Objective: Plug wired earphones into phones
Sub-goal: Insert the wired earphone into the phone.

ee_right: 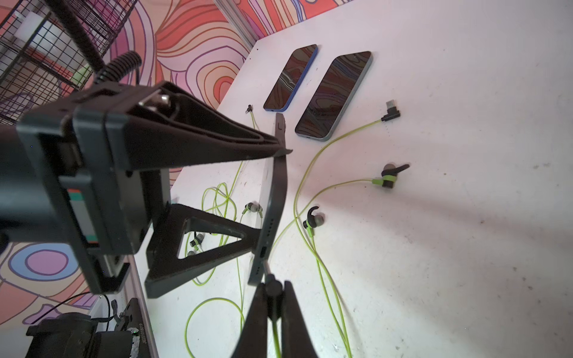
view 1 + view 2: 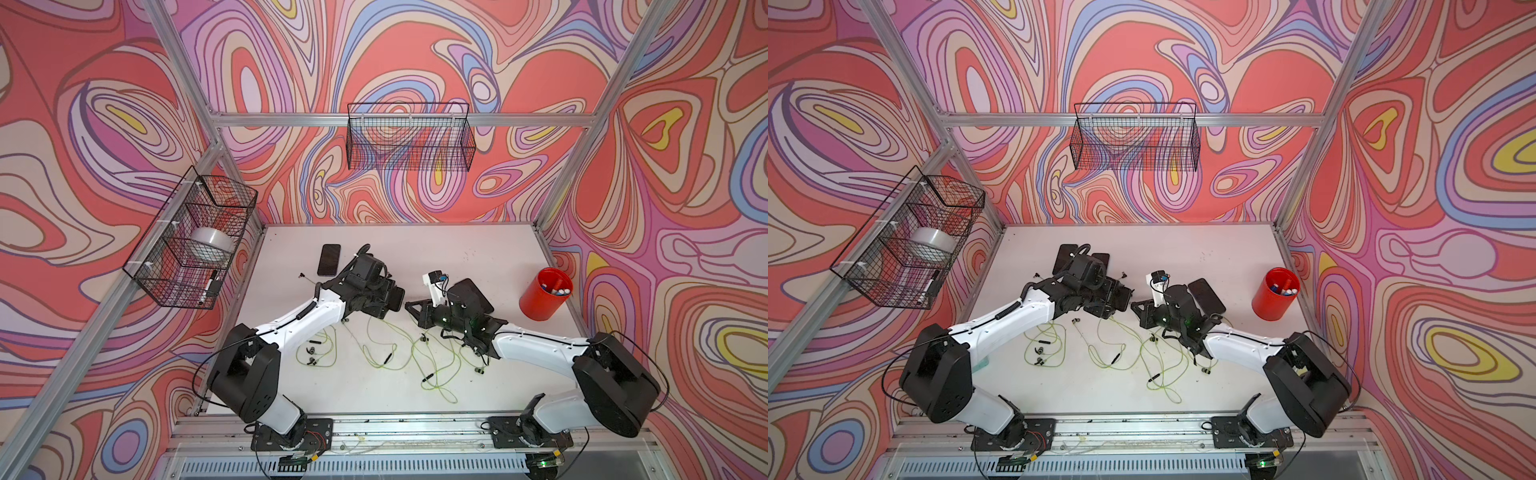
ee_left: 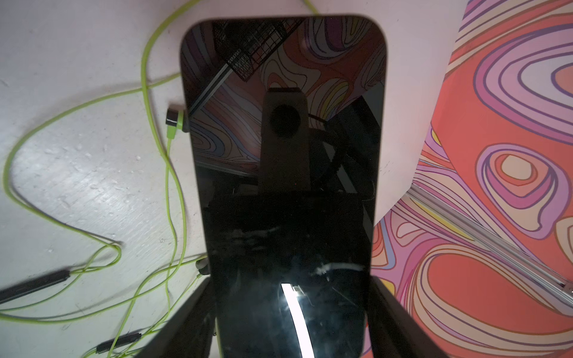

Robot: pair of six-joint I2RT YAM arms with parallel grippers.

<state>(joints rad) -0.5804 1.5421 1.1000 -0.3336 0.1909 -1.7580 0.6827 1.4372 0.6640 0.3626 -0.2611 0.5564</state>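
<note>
The left claw (image 3: 291, 279) pinches a phone (image 3: 283, 148) by its long sides, holding it over the middle of the worktop (image 2: 457, 249). The right claw (image 1: 273, 297) is pressed together on a plug (image 1: 273, 286), whose metal tip meets the phone's end just beside the port. A blue-edged phone (image 1: 291, 77) and a grey-edged phone (image 1: 333, 96) lie flat near the far left corner. A fourth phone (image 2: 1206, 297) lies right of the middle. Green cords (image 2: 395, 353) sprawl toward the near edge.

The white table (image 2: 478, 257) bears a blue-edged phone (image 1: 291, 77) lying flat just beside a second phone (image 1: 333, 96), tangled yellow-green earphones (image 2: 399, 353) mid-table, and an upright red cup (image 2: 545, 294) holding markers (image 2: 557, 289).
</note>
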